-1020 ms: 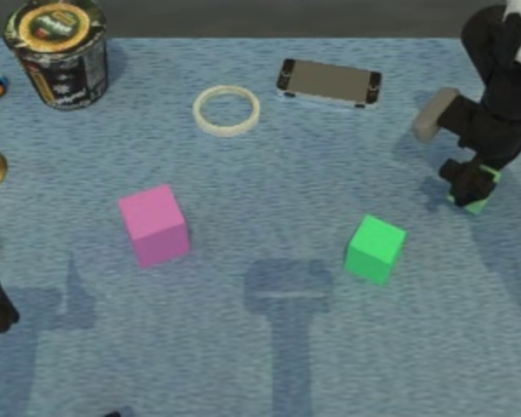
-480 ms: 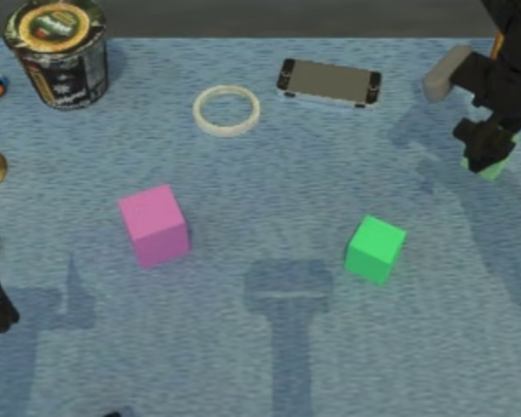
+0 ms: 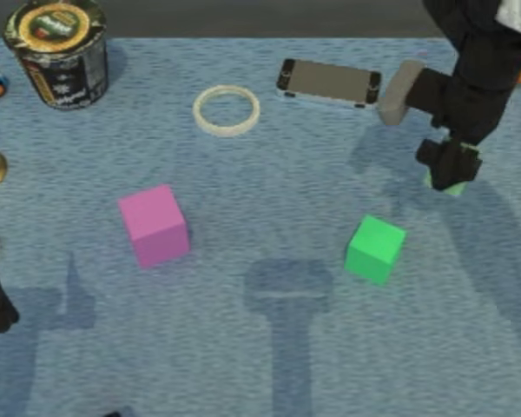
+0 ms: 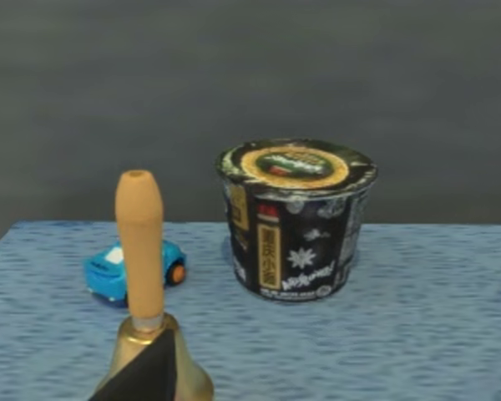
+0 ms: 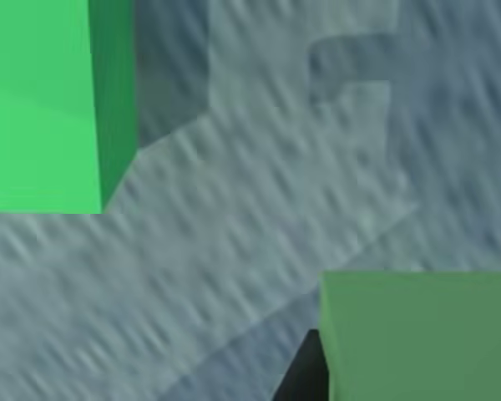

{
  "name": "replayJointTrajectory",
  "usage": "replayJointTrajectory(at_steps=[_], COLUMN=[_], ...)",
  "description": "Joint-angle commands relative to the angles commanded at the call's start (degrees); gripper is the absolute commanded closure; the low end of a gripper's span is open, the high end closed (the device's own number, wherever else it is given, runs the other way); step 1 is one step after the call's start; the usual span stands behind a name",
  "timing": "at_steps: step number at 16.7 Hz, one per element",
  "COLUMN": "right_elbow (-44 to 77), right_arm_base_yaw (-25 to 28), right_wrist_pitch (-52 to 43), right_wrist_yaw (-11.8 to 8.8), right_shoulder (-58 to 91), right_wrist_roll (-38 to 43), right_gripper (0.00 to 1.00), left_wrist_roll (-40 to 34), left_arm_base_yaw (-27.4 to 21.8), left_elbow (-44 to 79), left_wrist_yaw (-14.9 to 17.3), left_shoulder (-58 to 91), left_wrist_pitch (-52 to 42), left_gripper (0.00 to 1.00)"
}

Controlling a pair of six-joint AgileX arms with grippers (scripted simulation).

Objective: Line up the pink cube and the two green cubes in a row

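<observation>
1. The right gripper [image 3: 450,170] is seen at the right side of the surface [image 3: 269,365], in front of the phone's right end, clamped on the pale green cube [image 3: 452,184].
2. In the top view the pale cube is mostly hidden under the gripper; only a small green edge shows. In the right wrist view its flat face [image 5: 422,334] fills one corner.
3. The vivid green cube [image 3: 375,249] is set on the surface near the pale one, towards the front and left of it, and apart from it. It is also shown in the right wrist view [image 5: 46,100].
4. The pink cube [image 3: 153,224] is placed well apart, on the left half.
5. The left arm is parked at the left edge; whether the left gripper is apart or together cannot be told.
6. At the back are found a printed cup [image 3: 59,50], a tape ring [image 3: 227,110] and a phone [image 3: 328,82].
7. A blue toy car [image 4: 134,269] and a bell [image 4: 146,330] are shown at the far left.
</observation>
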Motion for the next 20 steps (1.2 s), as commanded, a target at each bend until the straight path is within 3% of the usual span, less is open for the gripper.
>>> replayJointTrajectory(at_steps=[6, 9, 16, 20], right_elbow=[-23.0, -29.1, -30.74, -35.83], right_arm_base_yaw=[17.48, 23.36, 24.32, 24.34], right_wrist_pitch=[4.83, 6.72, 7.89, 16.67], right_wrist_yaw=[-0.38, -0.37, -0.37, -0.38], right_shoulder=[-15.43, -20.91, -21.37, -18.62], right_wrist_roll=[-3.27, -4.5, -4.71, -4.56], right_gripper=[1.0, 1.0, 1.0, 1.0], left_wrist_roll=[0.0, 0.0, 0.0, 0.0], left_arm_base_yaw=[0.0, 0.0, 0.0, 0.0], left_elbow=[0.0, 0.0, 0.0, 0.0], left_wrist_yaw=[0.0, 0.0, 0.0, 0.0], left_shoulder=[0.0, 0.0, 0.0, 0.0], left_wrist_pitch=[0.0, 0.0, 0.0, 0.0], left_gripper=[0.0, 0.0, 0.0, 0.0])
